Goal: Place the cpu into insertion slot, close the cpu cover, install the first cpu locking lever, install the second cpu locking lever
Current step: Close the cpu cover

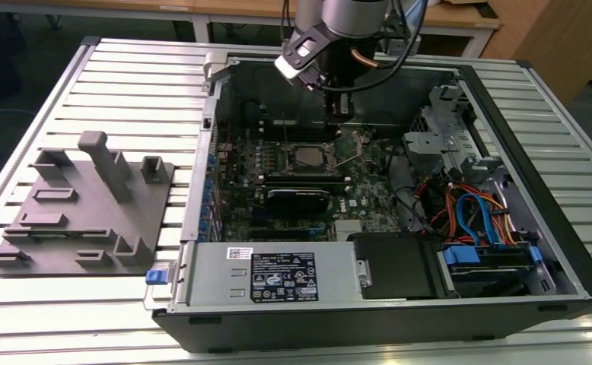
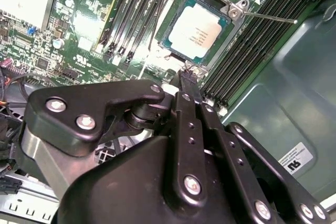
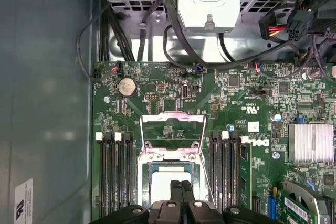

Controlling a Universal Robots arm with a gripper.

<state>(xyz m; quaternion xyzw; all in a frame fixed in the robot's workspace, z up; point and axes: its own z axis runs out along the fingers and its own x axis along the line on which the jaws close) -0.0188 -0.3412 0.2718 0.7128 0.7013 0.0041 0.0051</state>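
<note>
The motherboard [image 3: 236,103] bears one cpu [image 2: 195,29], one open cpu cover [image 3: 172,118].

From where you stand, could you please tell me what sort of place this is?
Most likely a robotics lab or test workshop: an open computer case lies on a slatted aluminium table, a grey fixture plate sits beside it, and a robot arm reaches over the motherboard.

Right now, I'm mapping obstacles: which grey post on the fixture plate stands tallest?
The slim post near the fixture plate's middle; it rises well above the squat blocks around it.
</note>
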